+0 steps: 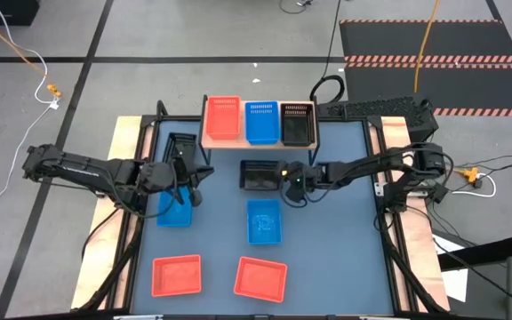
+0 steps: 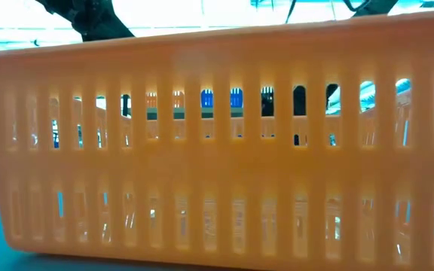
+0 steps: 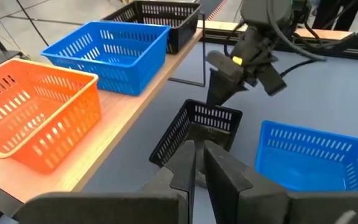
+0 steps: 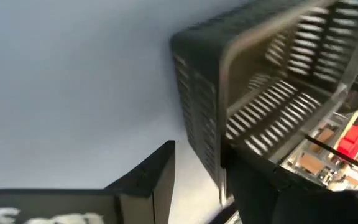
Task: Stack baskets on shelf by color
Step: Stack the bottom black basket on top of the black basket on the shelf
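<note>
Just in front of the shelf [image 1: 259, 140], the right gripper [image 1: 284, 180] had its fingers still part open around the black basket's [image 1: 258, 175] wall; an edge-only hold could let it tip and slip.

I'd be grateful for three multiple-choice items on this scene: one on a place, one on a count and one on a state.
1. Which basket sits in the middle of the shelf?
A. red
B. blue
C. black

2. How many red baskets lie on the table, off the shelf?
A. one
B. two
C. three

3. How is the black basket at the right gripper standing?
A. flat on the table
B. upside down
C. tilted, with one side raised

Key:
1 B: the blue basket stands between a red one and a black one.
2 B: two red baskets lie along the table's near edge.
3 A: the left wrist view shows it flat on the table, with the right gripper still part open at its upper rim.
</note>
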